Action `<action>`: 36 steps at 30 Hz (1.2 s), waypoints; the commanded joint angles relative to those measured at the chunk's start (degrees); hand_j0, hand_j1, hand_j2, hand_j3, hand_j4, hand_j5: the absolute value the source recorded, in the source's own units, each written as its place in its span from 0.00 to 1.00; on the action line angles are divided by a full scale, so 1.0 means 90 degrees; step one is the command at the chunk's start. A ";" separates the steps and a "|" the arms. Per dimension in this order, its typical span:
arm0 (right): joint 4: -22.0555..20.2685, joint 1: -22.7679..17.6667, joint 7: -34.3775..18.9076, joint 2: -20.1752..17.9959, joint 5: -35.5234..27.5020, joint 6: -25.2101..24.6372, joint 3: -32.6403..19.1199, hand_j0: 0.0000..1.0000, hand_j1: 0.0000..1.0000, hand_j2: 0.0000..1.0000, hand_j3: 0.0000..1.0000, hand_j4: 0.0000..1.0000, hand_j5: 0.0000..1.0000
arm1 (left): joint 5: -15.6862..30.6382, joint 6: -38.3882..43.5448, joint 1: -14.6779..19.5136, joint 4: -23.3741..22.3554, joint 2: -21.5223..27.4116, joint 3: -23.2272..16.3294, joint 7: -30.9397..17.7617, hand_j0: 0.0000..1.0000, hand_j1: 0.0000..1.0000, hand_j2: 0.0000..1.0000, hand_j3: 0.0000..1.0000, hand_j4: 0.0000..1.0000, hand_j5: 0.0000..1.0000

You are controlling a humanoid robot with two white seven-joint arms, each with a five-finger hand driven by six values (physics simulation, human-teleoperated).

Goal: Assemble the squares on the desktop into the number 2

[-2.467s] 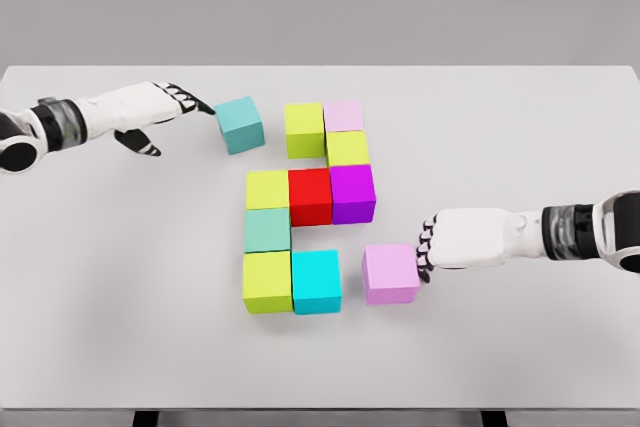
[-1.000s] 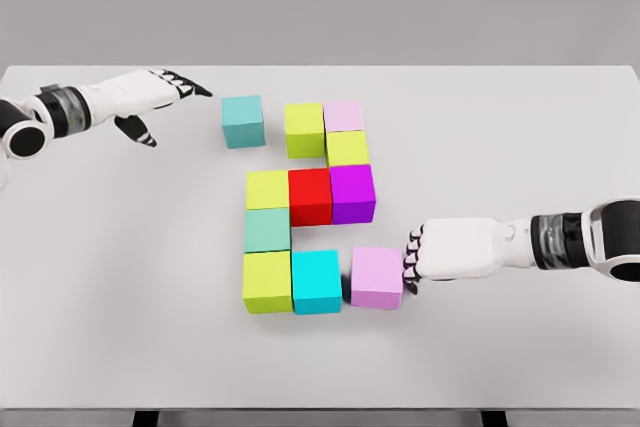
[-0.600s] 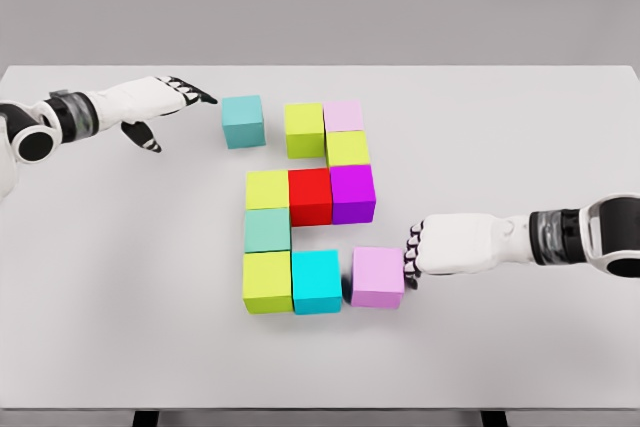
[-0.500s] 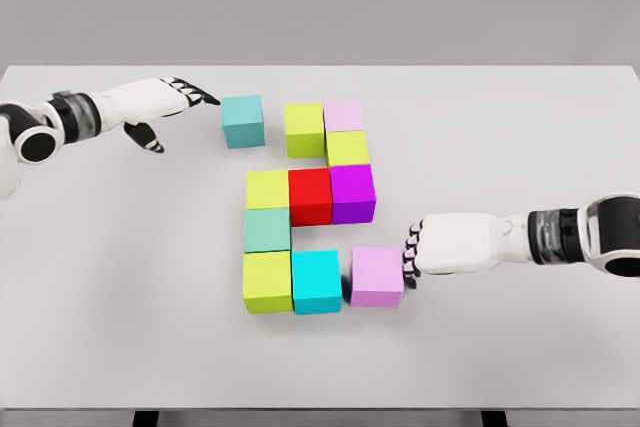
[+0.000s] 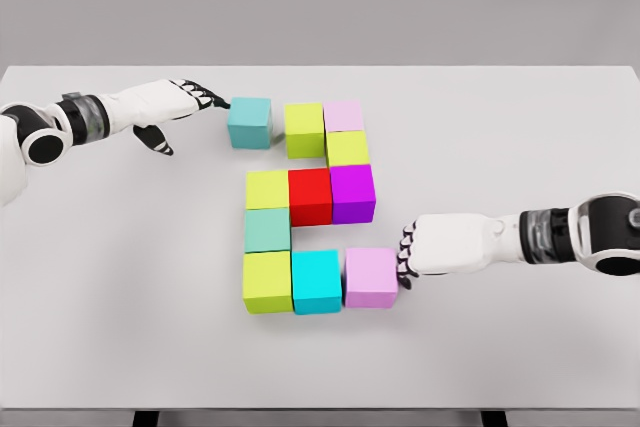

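White bench fills the frame, cubes clustered around center. Left hand at upper left: fingers stretched out flat and together, thumb hanging below, fingertips touching the left face of the teal cube, holding nothing. That teal cube sits just beside the top lime cube, small gap between them. Pale pink cube touches the lime one's right side; second lime cube sits directly below the pink. Middle row, left to right: lime cube, red cube, purple cube, all touching. Mint-green cube below the middle-row lime one. Bottom row: lime cube, cyan cube, lilac cube, the lilac one touching or nearly touching the cyan. Right hand comes in from the right of frame at lower center-right, fingers curled with dark fingertips pressed against the right face of the lilac cube, not wrapped around it. Both hands are pushing contacts only, no grasp visible.
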State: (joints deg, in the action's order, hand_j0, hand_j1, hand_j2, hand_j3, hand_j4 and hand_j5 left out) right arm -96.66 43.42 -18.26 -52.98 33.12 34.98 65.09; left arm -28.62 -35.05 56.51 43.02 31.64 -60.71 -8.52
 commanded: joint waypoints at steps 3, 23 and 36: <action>-0.0002 0.0000 -0.0041 0.0027 -0.0087 0.0003 0.0004 0.48 0.48 0.48 0.48 0.48 0.48 | 0.0035 0.0005 0.0010 0.0005 0.0000 0.0017 -0.0010 1.00 1.00 1.00 1.00 1.00 1.00; 0.0008 0.0000 -0.0090 0.0086 -0.0106 0.0003 -0.0005 0.48 0.48 0.48 0.48 0.48 0.48 | 0.0025 0.0005 -0.0059 0.0122 0.0029 0.0027 -0.0020 1.00 1.00 1.00 1.00 1.00 1.00; 0.0272 0.0000 -0.0080 -0.0744 -0.0487 0.0003 -0.1128 0.99 0.99 0.99 0.99 0.99 0.99 | -0.0043 0.0005 0.0010 0.0053 0.0010 0.0027 -0.0020 1.00 1.00 1.00 1.00 1.00 1.00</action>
State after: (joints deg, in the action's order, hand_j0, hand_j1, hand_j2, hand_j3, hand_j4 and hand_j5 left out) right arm -94.48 43.42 -19.11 -57.38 30.70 35.09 57.84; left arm -29.09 -35.05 56.60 43.45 31.84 -60.63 -8.74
